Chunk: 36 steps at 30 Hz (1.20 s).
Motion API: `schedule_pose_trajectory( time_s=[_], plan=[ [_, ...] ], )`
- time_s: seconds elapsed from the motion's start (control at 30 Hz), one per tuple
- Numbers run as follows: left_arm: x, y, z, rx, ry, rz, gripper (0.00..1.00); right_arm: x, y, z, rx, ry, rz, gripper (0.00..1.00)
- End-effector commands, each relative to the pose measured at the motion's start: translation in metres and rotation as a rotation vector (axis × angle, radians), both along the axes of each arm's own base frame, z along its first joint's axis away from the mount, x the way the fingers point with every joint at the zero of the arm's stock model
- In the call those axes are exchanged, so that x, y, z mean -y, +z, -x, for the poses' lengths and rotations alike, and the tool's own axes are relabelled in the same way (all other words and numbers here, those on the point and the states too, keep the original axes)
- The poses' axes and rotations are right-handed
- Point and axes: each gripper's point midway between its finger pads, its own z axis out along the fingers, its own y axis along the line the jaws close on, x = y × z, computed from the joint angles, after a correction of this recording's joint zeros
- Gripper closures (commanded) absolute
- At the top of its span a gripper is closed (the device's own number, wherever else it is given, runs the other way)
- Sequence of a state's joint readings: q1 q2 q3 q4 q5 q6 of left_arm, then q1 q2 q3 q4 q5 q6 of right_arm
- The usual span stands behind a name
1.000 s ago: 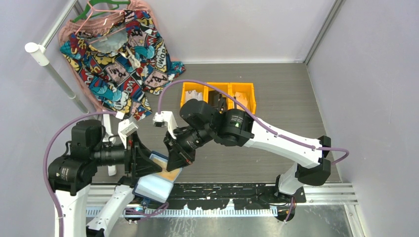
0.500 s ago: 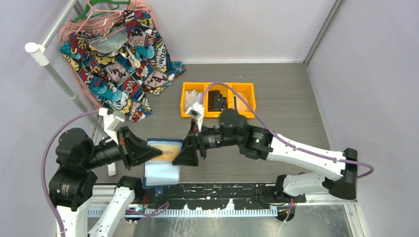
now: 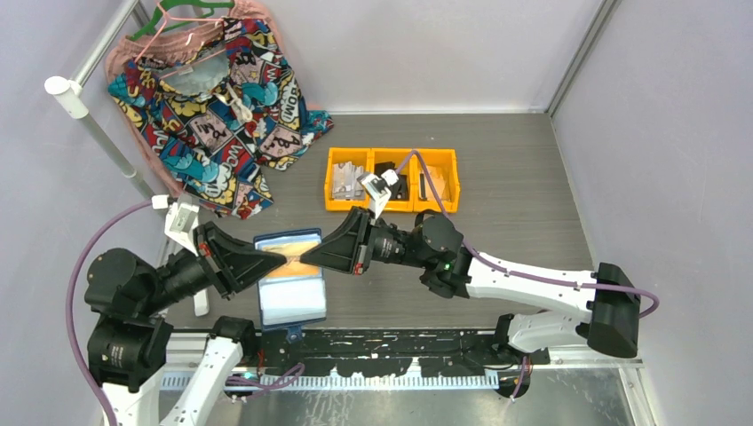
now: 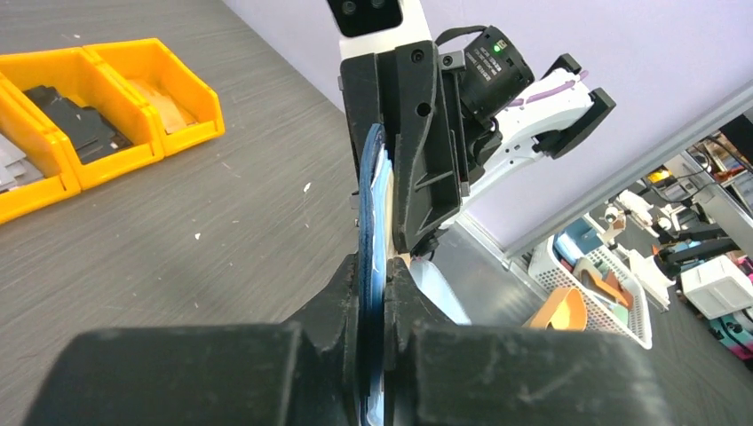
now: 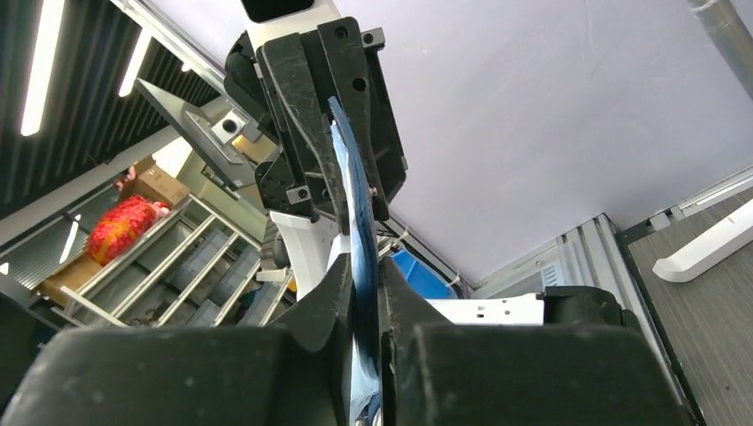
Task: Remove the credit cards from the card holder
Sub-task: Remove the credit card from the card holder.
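My left claw (image 3: 273, 259) and right claw (image 3: 309, 259) pinch the navy-blue leather card holder (image 3: 293, 302) over the grey wood-grain desk (image 3: 515, 177), between lilac walls (image 3: 426, 44).

Two arms, a left one (image 3: 133, 293) and a right one (image 3: 524, 275), each with one pair of jaws. One blue wallet (image 3: 293, 302) is pinched by both the left jaws and the right jaws. One tan card (image 3: 297, 266) shows on it, between the two pairs; any others cannot be counted. Three yellow bins (image 3: 391, 153) stand on the desk (image 3: 515, 195) beyond the right jaws. One patterned garment (image 3: 222, 89) and at least two hangers lie beyond the left jaws.
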State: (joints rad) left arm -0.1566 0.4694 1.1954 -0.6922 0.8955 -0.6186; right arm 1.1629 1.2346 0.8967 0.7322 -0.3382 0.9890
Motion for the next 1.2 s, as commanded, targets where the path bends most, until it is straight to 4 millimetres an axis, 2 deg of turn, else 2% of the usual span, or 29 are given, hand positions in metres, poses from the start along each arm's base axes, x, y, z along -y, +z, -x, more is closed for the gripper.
schedule_pose_trajectory(
  time_s=[0.0,0.07,0.1,0.13,0.17,0.2,0.23,0.37,0.5,0.67,0.73,0.87,0.93,1.03,1.17],
  plan=[
    [-0.006,0.010,0.002,0.069,0.051,-0.002,0.90,0.022,0.038,0.005,-0.004,-0.006,-0.131,0.92],
    [-0.007,-0.002,0.005,0.054,0.038,-0.055,0.38,0.027,0.035,0.007,0.017,-0.013,-0.078,0.99],
    [-0.006,-0.011,0.007,0.062,0.007,-0.108,0.18,0.027,0.031,0.009,0.043,-0.015,-0.031,0.99],
    [-0.006,-0.018,0.009,0.050,-0.023,-0.148,0.09,0.026,0.026,0.010,0.068,-0.014,0.040,0.99],
    [-0.005,-0.024,0.011,0.028,-0.059,-0.179,0.05,0.024,0.021,0.013,0.101,-0.001,0.106,0.99],
    [-0.003,-0.028,0.016,0.009,-0.103,-0.202,0.04,0.020,0.004,0.015,0.109,0.028,0.210,0.99],
    [-0.001,-0.031,0.020,-0.009,-0.153,-0.215,0.04,0.019,0.006,0.021,0.152,0.067,0.248,0.99],
    [0.006,-0.032,0.040,-0.088,-0.336,-0.196,0.07,0.012,-0.026,0.038,0.232,0.213,0.468,0.99],
    [0.008,-0.040,0.047,-0.136,-0.403,-0.176,0.19,0.004,-0.036,0.046,0.291,0.285,0.569,0.99],
    [0.007,-0.059,0.054,-0.207,-0.457,-0.195,0.54,-0.002,-0.032,0.048,0.339,0.320,0.590,0.99],
    [0.004,-0.069,0.060,-0.235,-0.478,-0.216,0.64,-0.002,-0.030,0.049,0.350,0.326,0.588,0.99],
    [0.001,-0.082,0.069,-0.269,-0.514,-0.234,0.64,-0.003,-0.025,0.053,0.363,0.352,0.577,0.99],
    [0.001,-0.083,0.071,-0.277,-0.515,-0.233,0.61,-0.004,-0.028,0.056,0.366,0.372,0.584,0.99],
    [0.003,-0.081,0.069,-0.271,-0.516,-0.218,0.62,-0.007,-0.033,0.059,0.371,0.398,0.607,0.99],
    [0.007,-0.076,0.061,-0.256,-0.509,-0.177,0.80,-0.012,-0.028,0.060,0.382,0.401,0.586,0.98]
  ],
)
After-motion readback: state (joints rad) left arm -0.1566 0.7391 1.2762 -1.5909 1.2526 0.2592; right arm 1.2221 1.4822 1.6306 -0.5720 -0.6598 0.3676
